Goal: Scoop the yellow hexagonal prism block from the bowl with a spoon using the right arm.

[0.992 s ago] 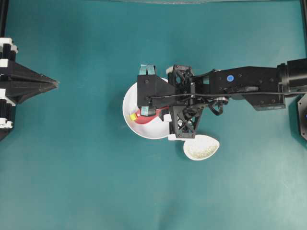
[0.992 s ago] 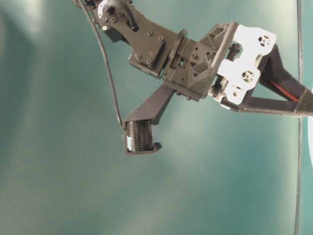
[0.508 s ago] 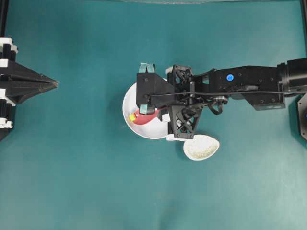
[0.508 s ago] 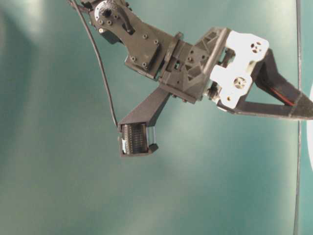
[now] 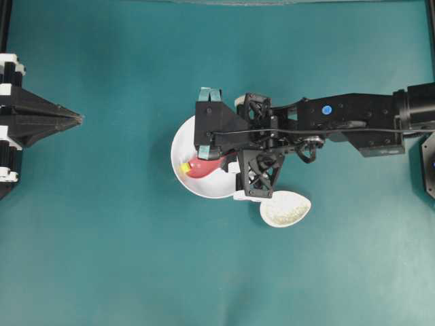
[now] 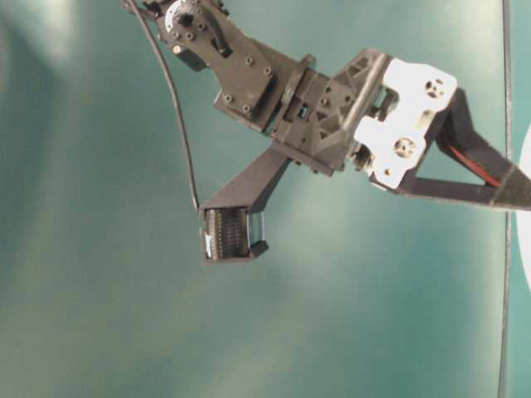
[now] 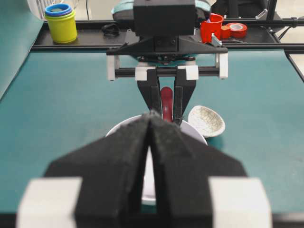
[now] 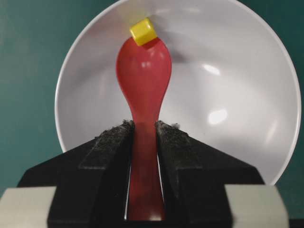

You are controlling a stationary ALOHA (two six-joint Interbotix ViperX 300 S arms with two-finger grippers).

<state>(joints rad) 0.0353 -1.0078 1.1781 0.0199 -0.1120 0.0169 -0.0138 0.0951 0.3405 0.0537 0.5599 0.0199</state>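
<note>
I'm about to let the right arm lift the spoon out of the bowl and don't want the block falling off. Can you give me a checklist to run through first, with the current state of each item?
1. Right gripper jaws clamped on the spoon handle: ok.
2. Yellow hexagonal prism block seated inside the scoop: not ok; it sits at the scoop's far tip, at the rim.
3. Spoon scoop inside the bowl: ok.
4. Scoop level enough to carry: cannot tell.
5. Left gripper away from the bowl, jaws shut: ok.
6. Speckled spoon rest beside the bowl, outside the scoop's path: ok.
</note>
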